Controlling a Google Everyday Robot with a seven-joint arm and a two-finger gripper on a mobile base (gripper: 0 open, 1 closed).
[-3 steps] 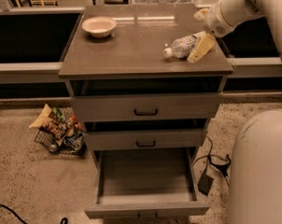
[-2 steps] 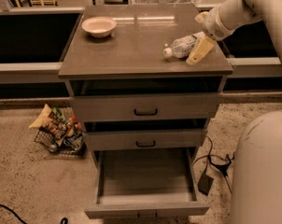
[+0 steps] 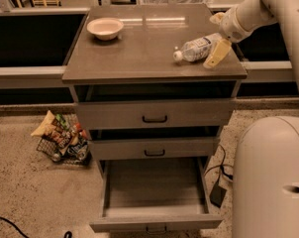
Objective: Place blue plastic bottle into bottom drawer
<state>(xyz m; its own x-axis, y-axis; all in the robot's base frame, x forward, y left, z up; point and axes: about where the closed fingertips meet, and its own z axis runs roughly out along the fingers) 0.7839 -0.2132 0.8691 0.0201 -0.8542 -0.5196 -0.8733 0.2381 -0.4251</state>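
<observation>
The blue plastic bottle [image 3: 199, 48] lies on its side on the cabinet top [image 3: 139, 53], near the right edge, with its white cap pointing left. My gripper [image 3: 214, 39] is at the bottle's base end. One yellowish finger [image 3: 216, 54] stands in front of the bottle and the other behind it. The fingers are spread wider than the bottle and the bottle rests on the top. The bottom drawer [image 3: 154, 224] is pulled out fully and shows a bare grey inside.
A pale bowl [image 3: 105, 28] sits at the back left of the top. The two upper drawers [image 3: 154, 115] are closed. A wire basket of snack bags [image 3: 60, 138] is on the floor at left. A cable and adapter [image 3: 219, 192] lie by my base [image 3: 271, 177].
</observation>
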